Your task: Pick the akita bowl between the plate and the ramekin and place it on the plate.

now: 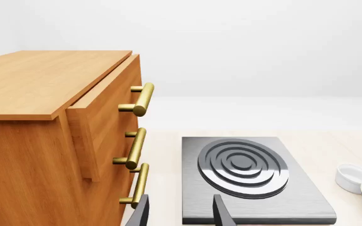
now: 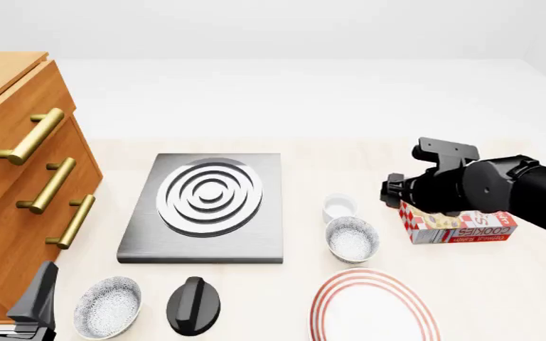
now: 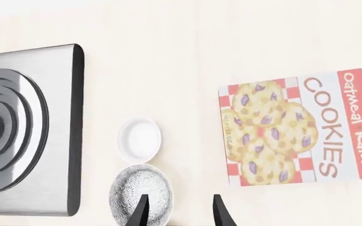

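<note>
The akita bowl [image 2: 352, 239], grey-black speckled outside and white inside, sits between the small white ramekin [image 2: 340, 208] and the red-ringed plate [image 2: 375, 307]. In the right wrist view the bowl [image 3: 140, 192] lies just off one fingertip of my open right gripper [image 3: 181, 214], which hovers above the table with nothing in it; the ramekin [image 3: 139, 139] is beyond the bowl. In the front view the right arm [image 2: 472, 186] hangs over the cookie box. My left gripper [image 2: 9, 293] is open and empty at the near left, by the cabinet, and also shows as the left gripper [image 1: 181, 216] in its own wrist view.
A twin speckled bowl [image 2: 108, 307] and a black knob [image 2: 194, 305] sit at the near left. A steel burner plate [image 2: 207, 206] lies mid-table. A wooden drawer cabinet [image 2: 17, 163] with brass handles stands at the left. A cookie box [image 2: 455, 224] lies right of the ramekin.
</note>
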Available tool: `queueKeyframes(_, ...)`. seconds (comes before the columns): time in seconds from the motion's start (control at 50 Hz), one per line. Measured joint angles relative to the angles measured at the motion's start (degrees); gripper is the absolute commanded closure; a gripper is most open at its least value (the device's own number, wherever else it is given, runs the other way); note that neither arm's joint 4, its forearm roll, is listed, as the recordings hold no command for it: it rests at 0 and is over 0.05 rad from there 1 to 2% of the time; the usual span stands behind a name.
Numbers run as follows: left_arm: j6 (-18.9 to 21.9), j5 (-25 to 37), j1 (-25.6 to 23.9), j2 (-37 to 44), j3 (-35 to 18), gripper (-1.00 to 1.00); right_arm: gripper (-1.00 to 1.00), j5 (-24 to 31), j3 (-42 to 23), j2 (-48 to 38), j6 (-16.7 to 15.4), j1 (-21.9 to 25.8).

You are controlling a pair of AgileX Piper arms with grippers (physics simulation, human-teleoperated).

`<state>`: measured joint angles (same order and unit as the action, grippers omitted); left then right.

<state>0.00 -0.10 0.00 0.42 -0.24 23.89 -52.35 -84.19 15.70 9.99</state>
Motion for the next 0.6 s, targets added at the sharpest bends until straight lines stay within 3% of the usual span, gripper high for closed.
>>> queueKeyframes(0.6, 0.0, 0.0, 0.0, 0.0, 0.0, -1.0, -1.0, -3.3, 2.3, -2.4, 0.5, 0.8)
